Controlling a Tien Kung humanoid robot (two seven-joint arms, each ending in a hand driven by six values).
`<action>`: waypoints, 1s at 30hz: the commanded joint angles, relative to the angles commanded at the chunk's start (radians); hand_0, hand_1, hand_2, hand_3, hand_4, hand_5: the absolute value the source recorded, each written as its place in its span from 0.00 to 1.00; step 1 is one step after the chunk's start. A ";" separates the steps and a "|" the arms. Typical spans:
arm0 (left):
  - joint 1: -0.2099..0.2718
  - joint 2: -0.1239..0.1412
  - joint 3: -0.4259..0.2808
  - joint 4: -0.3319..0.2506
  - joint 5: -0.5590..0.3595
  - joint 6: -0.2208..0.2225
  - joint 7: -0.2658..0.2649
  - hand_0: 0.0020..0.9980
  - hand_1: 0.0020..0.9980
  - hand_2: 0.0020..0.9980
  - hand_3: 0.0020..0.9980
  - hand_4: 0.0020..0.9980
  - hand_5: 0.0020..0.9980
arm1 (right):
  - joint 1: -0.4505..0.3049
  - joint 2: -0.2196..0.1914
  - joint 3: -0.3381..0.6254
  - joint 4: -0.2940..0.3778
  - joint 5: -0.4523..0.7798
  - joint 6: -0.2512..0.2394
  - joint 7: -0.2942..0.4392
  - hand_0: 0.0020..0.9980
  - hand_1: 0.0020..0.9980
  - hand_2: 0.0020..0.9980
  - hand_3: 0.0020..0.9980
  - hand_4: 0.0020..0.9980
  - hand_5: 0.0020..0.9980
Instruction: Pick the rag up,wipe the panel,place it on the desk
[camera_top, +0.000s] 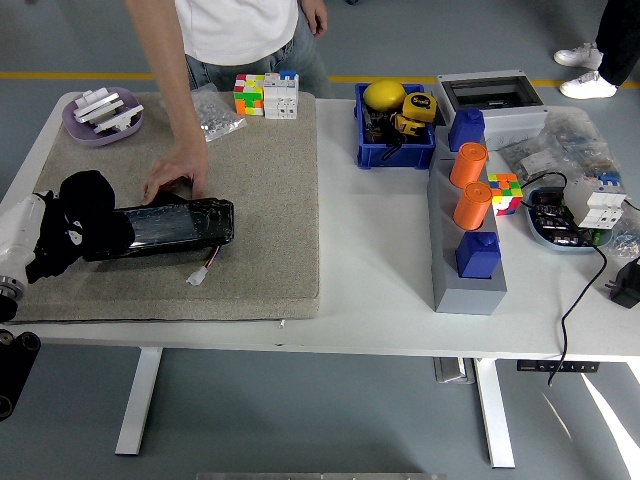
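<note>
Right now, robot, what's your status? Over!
Left hand shut on black rag, at panel's left end. Right hand out of view. Person's hand steadies panel's far edge, close to the wiping path.

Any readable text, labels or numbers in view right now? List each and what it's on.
"5m", roughly: on the yellow tape measure in the blue bin; small, so uncertain.
White marks on the black rag at the panel: not legible.
Breaker markings: too small to read.
</note>
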 joint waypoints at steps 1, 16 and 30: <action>0.000 -0.001 0.010 -0.003 -0.002 0.000 0.001 0.26 0.21 0.54 0.39 0.00 0.00 | 0.000 0.000 0.000 0.000 -0.001 0.000 0.000 0.77 0.63 0.68 0.61 1.00 0.57; -0.029 -0.003 0.176 -0.074 -0.042 -0.009 0.023 0.26 0.21 0.54 0.39 0.00 0.00 | 0.002 -0.005 -0.007 0.000 0.005 0.001 0.000 0.77 0.63 0.68 0.61 1.00 0.57; -0.067 -0.018 0.321 -0.117 -0.046 -0.022 0.046 0.26 0.21 0.53 0.40 0.00 0.00 | 0.004 -0.008 -0.003 0.000 0.005 -0.001 -0.004 0.77 0.63 0.68 0.61 1.00 0.57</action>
